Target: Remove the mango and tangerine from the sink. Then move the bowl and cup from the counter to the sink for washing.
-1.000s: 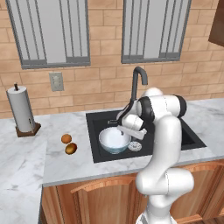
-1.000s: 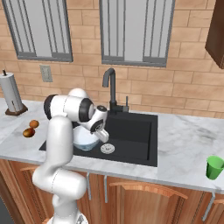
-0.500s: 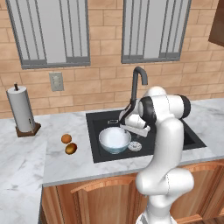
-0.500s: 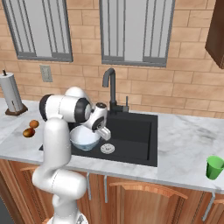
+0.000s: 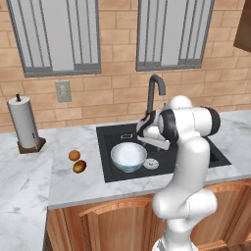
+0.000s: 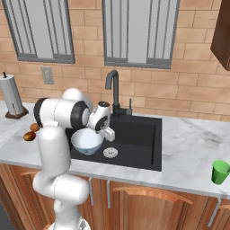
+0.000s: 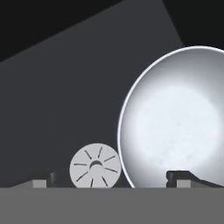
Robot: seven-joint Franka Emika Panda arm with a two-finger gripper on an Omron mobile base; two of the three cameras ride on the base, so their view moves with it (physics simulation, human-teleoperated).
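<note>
Paper towel roll [image 5: 23, 122] stands far left on the tabletop [image 5: 73, 188], then the tangerine [image 5: 74, 155] and mango [image 5: 80, 166] sit side by side just left of the sink [image 5: 110, 135]. Bowl [image 5: 128, 156] is down in the sink beside the drain [image 5: 151, 163]. The fingers [image 7: 109, 179] hang spread wide above it, grasping nothing. Green cup [image 6: 220, 171] is way off right.

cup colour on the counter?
Green; the cup shows best in the right base view.
</note>
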